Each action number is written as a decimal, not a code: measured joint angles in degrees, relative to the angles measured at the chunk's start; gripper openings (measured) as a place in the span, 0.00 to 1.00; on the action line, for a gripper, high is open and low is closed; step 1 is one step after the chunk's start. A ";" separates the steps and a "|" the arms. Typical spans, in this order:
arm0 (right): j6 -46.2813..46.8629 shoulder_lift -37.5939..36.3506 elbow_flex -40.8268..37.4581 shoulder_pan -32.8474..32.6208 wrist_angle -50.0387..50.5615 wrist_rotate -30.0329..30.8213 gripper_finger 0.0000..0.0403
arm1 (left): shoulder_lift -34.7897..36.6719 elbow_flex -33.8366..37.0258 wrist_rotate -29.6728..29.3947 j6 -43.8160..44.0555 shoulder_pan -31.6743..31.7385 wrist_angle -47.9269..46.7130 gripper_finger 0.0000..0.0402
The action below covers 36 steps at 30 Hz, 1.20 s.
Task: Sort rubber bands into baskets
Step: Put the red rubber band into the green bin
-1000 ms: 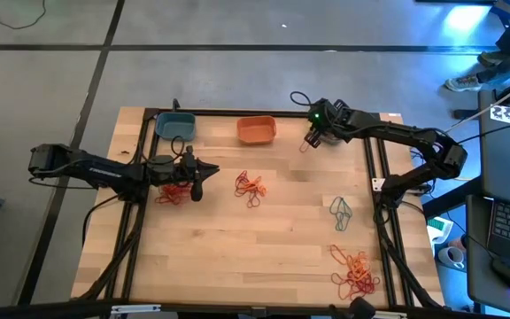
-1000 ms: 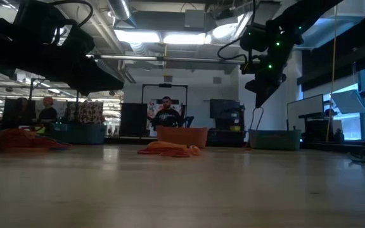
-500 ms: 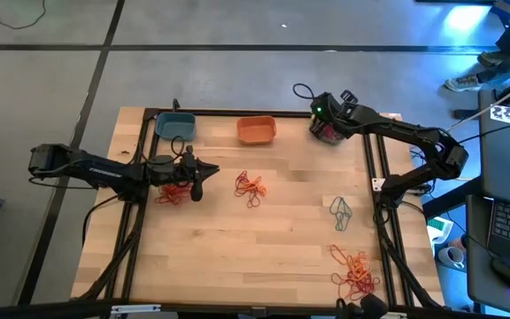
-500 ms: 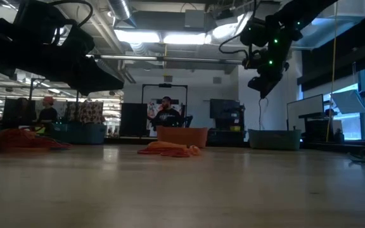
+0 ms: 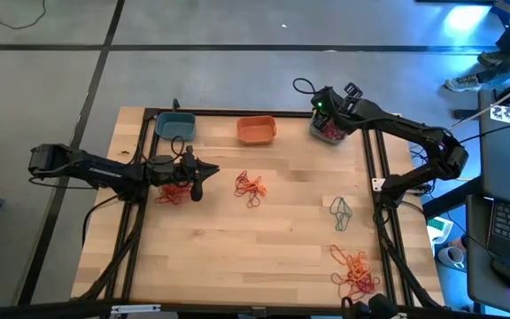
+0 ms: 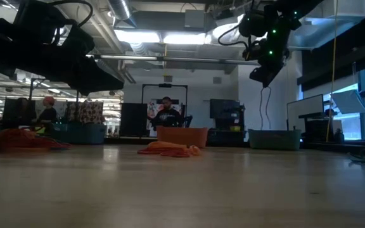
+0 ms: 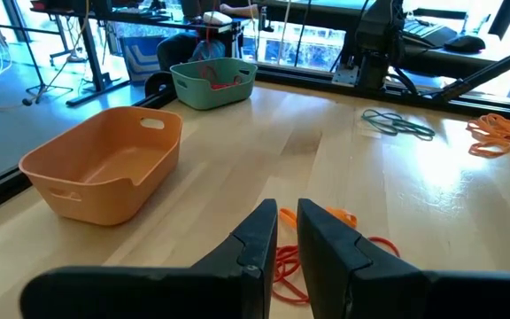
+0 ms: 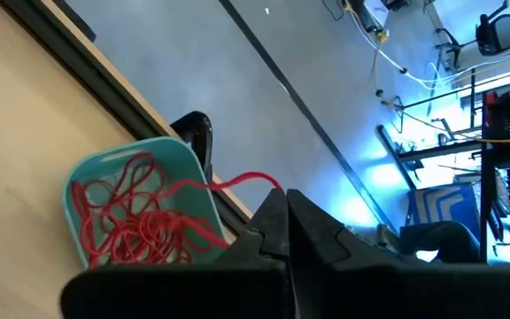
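No writing is legible. The right hand (image 8: 283, 221), pinching a red rubber band (image 8: 237, 183), hangs over the teal basket (image 5: 328, 131) at the surface's (image 5: 264, 239) far right edge; the left hand (image 7: 288, 232), narrowly parted, hovers near mid-surface orange bands (image 5: 250, 186).

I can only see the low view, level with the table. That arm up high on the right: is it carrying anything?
Observer: Yes, the right gripper pinches a red rubber band.
Operator: What is below it?
Observer: A teal basket at the table's far right corner, with red bands inside.
Operator: And the other arm?
Observer: The left gripper hangs by a loose red and orange pile on the table's left side.
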State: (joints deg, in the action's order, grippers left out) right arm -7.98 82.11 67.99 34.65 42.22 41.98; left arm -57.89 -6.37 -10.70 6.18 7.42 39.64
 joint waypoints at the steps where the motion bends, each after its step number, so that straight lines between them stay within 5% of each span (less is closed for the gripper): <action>1: -0.03 -0.04 0.00 0.00 0.05 -0.01 0.00 | 0.00 0.00 0.02 0.02 0.02 0.00 0.11; 11: 0.04 -1.02 0.00 4.09 1.77 -1.54 0.00 | 0.00 0.00 0.00 0.10 0.01 -0.04 0.11; 17: 1.27 -0.99 -2.07 6.88 1.42 -12.77 0.00 | 0.00 0.00 0.00 0.08 0.00 -0.04 0.11; 26: 5.87 -0.46 -9.85 9.45 -5.06 -18.37 0.01 | 0.00 0.00 0.00 0.08 0.02 -0.03 0.11; 36: 6.89 -0.46 -12.61 9.29 -6.81 -20.85 0.38 | 0.00 0.00 0.00 0.06 0.02 0.00 0.11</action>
State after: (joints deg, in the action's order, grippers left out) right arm -1.09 81.65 55.37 43.94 35.42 21.14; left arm -57.89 -6.37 -10.70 6.24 7.44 39.64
